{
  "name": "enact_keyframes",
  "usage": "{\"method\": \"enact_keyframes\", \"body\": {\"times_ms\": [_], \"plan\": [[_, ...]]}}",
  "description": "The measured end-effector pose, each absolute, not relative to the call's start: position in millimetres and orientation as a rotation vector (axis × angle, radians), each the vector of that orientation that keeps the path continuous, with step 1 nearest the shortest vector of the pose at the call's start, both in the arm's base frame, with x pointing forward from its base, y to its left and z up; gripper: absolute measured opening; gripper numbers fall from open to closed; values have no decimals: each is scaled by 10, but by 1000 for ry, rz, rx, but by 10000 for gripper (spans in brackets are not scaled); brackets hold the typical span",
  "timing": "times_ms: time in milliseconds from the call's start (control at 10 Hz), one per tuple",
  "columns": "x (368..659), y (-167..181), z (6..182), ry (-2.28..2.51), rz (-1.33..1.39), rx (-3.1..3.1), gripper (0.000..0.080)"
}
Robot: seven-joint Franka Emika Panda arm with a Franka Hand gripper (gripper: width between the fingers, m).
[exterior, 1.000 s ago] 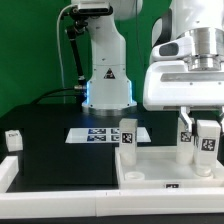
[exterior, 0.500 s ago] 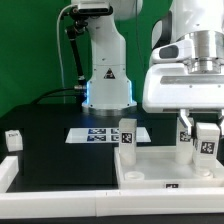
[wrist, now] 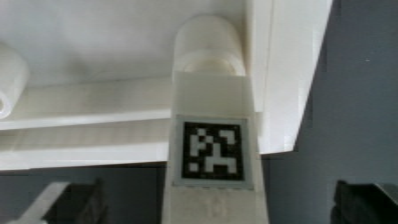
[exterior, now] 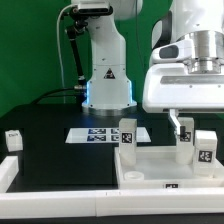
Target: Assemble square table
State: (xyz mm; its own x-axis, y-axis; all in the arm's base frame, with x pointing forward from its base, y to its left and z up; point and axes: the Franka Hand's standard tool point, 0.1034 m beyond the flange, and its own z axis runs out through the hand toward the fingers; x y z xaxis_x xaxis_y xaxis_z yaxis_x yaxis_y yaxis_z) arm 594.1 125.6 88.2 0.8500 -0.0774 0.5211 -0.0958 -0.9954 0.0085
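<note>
The square table's white panel (exterior: 160,163) lies at the front on the exterior view's right. One tagged leg (exterior: 128,138) stands upright at its corner on the exterior view's left. A second tagged leg (exterior: 204,146) stands at the other corner, under my gripper (exterior: 192,128). In the wrist view this leg (wrist: 217,120) sits between my fingers (wrist: 71,202), which stand wide apart and clear of it; the gripper (wrist: 217,208) is open. The panel (wrist: 107,110) shows behind the leg. A small white block (exterior: 13,141) lies at the exterior view's far left.
The marker board (exterior: 98,134) lies flat on the black table in front of the robot base (exterior: 107,85). Plain white bars (exterior: 8,172) border the table at the front left. Another tagged piece (exterior: 186,134) shows just behind the leg under the gripper.
The leg under the gripper sits a little lower than before. The gripper's fingers have spread away from it.
</note>
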Motion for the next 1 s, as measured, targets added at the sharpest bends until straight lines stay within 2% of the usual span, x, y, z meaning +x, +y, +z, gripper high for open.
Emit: {"method": "enact_keyframes", "body": {"times_ms": [600, 900, 1000], "plan": [[5942, 1241, 876, -136, 814, 2991, 649], [6153, 1127, 1010, -192, 668, 3023, 649], [6138, 1098, 979, -210, 577, 3036, 649]]}}
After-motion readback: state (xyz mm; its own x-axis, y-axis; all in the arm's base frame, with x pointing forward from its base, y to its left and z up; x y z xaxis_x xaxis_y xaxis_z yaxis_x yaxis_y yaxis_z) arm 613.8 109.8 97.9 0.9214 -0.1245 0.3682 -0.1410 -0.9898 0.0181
